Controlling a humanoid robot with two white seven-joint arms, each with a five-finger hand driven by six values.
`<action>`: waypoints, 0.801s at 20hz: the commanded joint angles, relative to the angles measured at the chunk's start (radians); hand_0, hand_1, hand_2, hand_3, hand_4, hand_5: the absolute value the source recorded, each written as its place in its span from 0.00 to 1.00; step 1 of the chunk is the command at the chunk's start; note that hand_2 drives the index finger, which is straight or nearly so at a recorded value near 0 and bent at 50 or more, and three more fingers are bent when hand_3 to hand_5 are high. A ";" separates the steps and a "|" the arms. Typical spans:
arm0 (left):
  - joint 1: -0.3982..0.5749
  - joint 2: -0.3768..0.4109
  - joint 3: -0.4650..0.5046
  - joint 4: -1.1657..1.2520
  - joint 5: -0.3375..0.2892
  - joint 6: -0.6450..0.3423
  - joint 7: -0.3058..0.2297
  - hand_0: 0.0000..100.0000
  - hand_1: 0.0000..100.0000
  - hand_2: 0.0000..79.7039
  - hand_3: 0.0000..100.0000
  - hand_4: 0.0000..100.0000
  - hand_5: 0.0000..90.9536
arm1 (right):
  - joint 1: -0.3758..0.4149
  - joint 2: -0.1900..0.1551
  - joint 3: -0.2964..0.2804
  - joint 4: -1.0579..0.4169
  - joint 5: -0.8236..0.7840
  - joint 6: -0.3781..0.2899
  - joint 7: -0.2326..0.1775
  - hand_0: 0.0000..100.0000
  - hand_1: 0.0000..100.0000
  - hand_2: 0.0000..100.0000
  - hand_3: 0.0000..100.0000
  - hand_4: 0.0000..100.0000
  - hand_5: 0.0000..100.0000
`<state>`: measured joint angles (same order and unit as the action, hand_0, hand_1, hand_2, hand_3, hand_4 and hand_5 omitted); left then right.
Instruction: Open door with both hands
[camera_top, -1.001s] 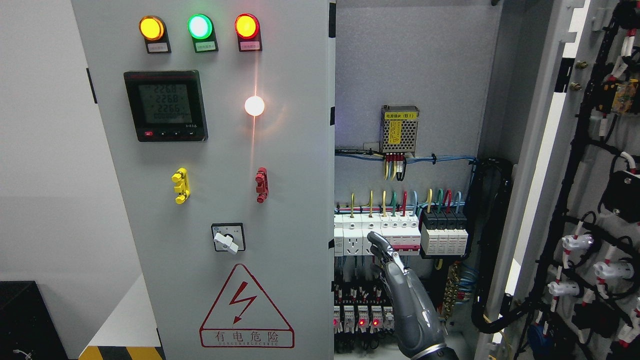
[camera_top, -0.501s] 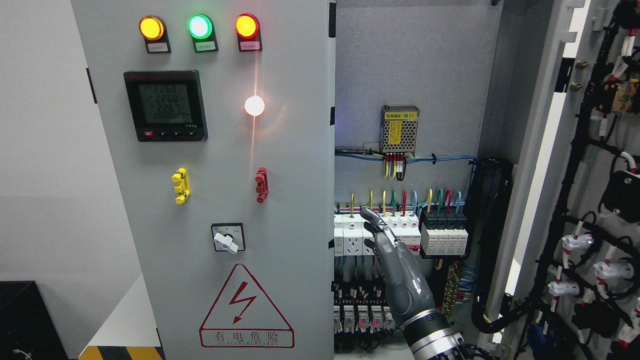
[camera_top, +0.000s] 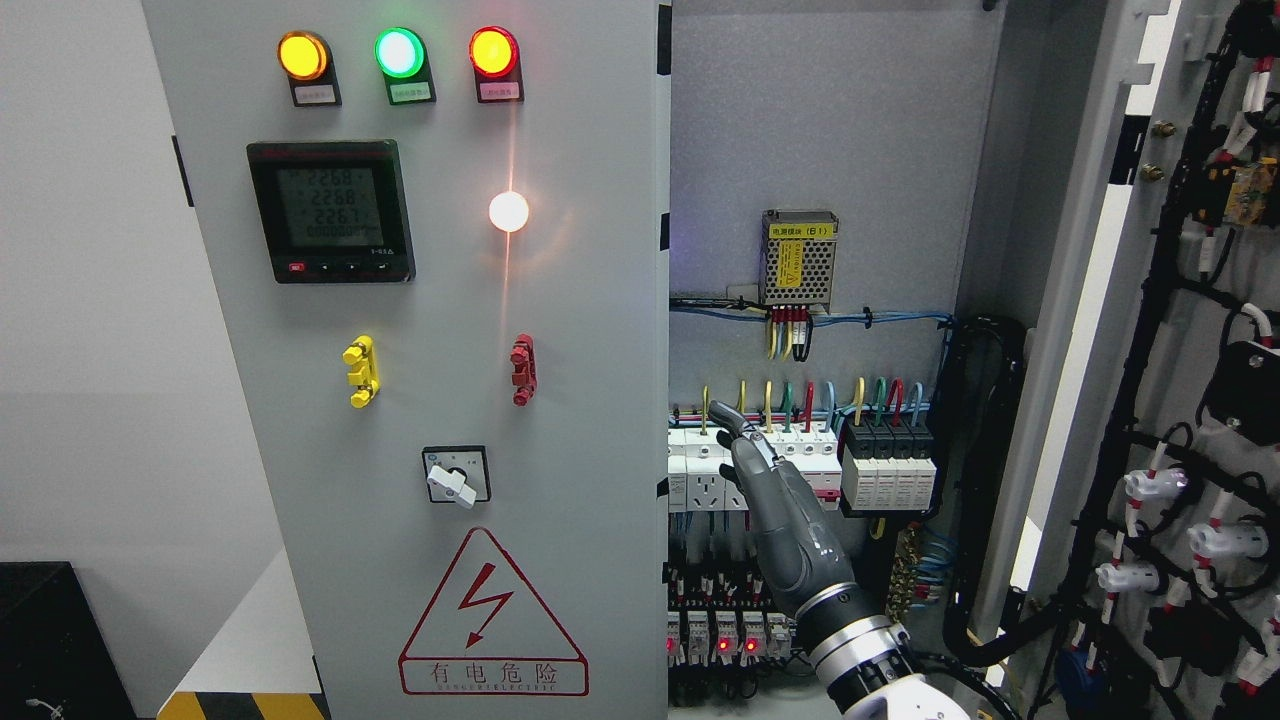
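Observation:
The grey left cabinet door (camera_top: 580, 330) stands closed, its right edge running down the middle of the head view. The right door (camera_top: 1090, 300) is swung wide open, showing its inner face with black cable looms. My right hand (camera_top: 738, 440) reaches up from the bottom edge into the open cabinet, fingers extended and holding nothing. Its fingertips (camera_top: 722, 413) sit in front of the white breakers (camera_top: 790, 465), a short way right of the left door's edge. The left arm is out of the picture.
The left door carries three lit lamps (camera_top: 398, 52), a digital meter (camera_top: 332, 210), a yellow latch (camera_top: 361, 371), a red latch (camera_top: 522, 369), a rotary switch (camera_top: 456, 476) and a warning triangle (camera_top: 490, 618). Inside are a power supply (camera_top: 798, 258) and wiring.
My right hand has risen and shifted left, from the middle of the breaker row up to its top, nearer the left door's edge. More of the wrist now shows.

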<state>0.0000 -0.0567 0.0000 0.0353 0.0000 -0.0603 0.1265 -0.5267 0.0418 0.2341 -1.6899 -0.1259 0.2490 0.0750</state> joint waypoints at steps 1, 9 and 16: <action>0.014 0.000 0.002 0.000 -0.003 0.000 -0.001 0.00 0.00 0.00 0.00 0.00 0.00 | -0.044 -0.003 0.001 0.082 -0.092 0.028 -0.001 0.19 0.00 0.00 0.00 0.00 0.00; 0.014 0.000 0.002 0.000 -0.003 0.000 -0.001 0.00 0.00 0.00 0.00 0.00 0.00 | -0.075 -0.020 -0.004 0.085 -0.097 0.036 0.003 0.19 0.00 0.00 0.00 0.00 0.00; 0.014 0.000 0.002 0.000 -0.003 0.000 -0.001 0.00 0.00 0.00 0.00 0.00 0.00 | -0.079 -0.025 -0.002 0.085 -0.150 0.039 0.005 0.19 0.00 0.00 0.00 0.00 0.00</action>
<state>0.0000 -0.0567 0.0000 0.0353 0.0000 -0.0602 0.1266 -0.5970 0.0138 0.2329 -1.6247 -0.2455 0.2877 0.0776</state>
